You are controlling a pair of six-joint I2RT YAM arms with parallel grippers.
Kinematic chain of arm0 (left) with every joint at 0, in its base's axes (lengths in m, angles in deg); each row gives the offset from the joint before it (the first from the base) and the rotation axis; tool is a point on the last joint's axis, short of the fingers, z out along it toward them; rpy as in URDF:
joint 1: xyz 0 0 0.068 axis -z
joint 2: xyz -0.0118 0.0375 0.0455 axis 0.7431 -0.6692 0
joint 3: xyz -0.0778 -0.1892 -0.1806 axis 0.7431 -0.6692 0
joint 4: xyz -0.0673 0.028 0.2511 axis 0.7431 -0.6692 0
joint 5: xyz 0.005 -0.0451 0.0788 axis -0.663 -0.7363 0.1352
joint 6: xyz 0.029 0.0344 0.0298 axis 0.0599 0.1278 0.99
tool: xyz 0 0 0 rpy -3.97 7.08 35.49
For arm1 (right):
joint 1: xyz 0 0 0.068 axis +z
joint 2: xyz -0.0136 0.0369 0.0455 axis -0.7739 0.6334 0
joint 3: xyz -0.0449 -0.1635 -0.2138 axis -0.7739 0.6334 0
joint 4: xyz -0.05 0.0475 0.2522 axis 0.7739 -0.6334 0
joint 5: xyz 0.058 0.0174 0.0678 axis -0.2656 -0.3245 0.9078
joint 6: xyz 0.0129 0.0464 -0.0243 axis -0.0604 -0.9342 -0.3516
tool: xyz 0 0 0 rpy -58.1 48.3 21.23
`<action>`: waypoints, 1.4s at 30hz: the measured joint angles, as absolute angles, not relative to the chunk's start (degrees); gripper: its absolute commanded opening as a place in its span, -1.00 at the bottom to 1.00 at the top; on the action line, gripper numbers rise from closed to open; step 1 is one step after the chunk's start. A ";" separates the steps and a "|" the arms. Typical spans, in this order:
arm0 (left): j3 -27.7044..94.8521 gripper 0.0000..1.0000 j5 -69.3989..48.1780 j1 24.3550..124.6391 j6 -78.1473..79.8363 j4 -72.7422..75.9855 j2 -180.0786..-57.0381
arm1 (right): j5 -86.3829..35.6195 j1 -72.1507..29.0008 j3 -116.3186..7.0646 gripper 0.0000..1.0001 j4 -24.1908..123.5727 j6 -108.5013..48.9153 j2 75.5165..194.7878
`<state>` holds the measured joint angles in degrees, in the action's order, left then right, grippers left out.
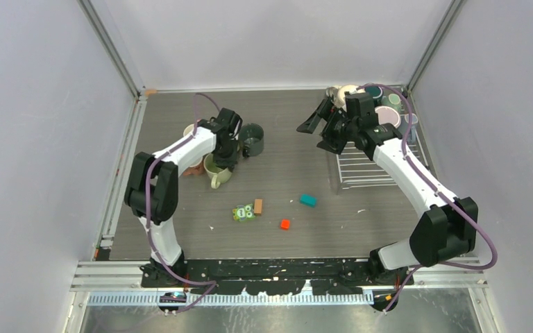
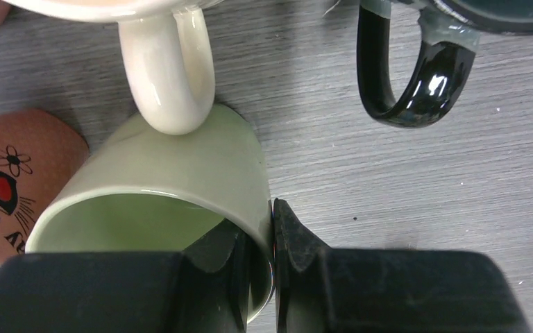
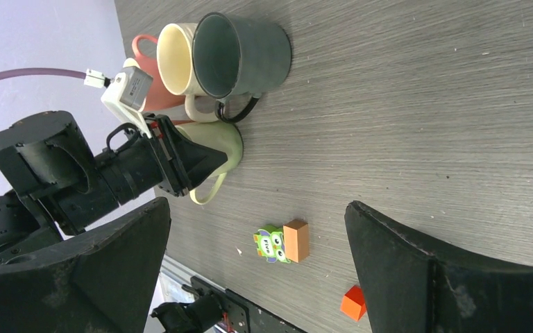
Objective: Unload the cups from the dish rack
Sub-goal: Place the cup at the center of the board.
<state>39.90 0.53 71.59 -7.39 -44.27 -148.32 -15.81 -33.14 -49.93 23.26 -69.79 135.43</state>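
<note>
Fingers of the left arm are closed on the rim wall of the pale green cup, which touches the handle of the cream cup, beside the pink cup on the worktop. The right fingers stand wide open, empty, near the dish rack, where other cups stand

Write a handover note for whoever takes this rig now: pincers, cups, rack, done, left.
Left pincer: shut on the wall of the pale green ceramic mug, among the unloaded ones.
Right pincer: open, empty, by the left edge of the silver wire dish rack.
Done: pink ceramic mug, cream ceramic mug, dark grey ceramic mug on the grey table, left side.
Left: release the green one; unload several mugs at the rack's far end.
</note>
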 measured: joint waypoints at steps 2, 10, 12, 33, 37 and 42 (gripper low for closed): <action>40.89 -1.00 0.72 71.59 -6.84 -44.56 -149.06 | -15.81 -33.14 -49.93 1.00 23.28 -69.76 135.61; 44.49 -0.89 1.22 71.59 -5.60 -45.80 -151.70 | -15.79 -33.14 -50.67 1.00 23.33 -69.59 136.88; 45.19 -0.69 1.29 71.59 -5.29 -46.15 -152.23 | -15.79 -33.14 -50.69 1.00 23.46 -69.57 137.07; 45.65 0.75 -2.29 72.38 -4.44 -48.93 -135.47 | -19.02 -33.14 -55.20 1.00 19.19 -67.36 139.17; 43.27 1.00 -5.70 72.64 -4.61 -48.69 -129.96 | -22.13 -33.14 -57.73 0.99 16.27 -66.07 140.02; 39.53 0.99 -9.03 73.60 -5.20 -47.59 -124.71 | -28.16 -33.62 -62.76 1.00 11.48 -63.25 141.97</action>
<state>39.53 -9.03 73.60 -5.20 -47.59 -124.71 -28.16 -33.62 -62.76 11.48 -63.25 141.97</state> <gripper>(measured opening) 0.996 0.998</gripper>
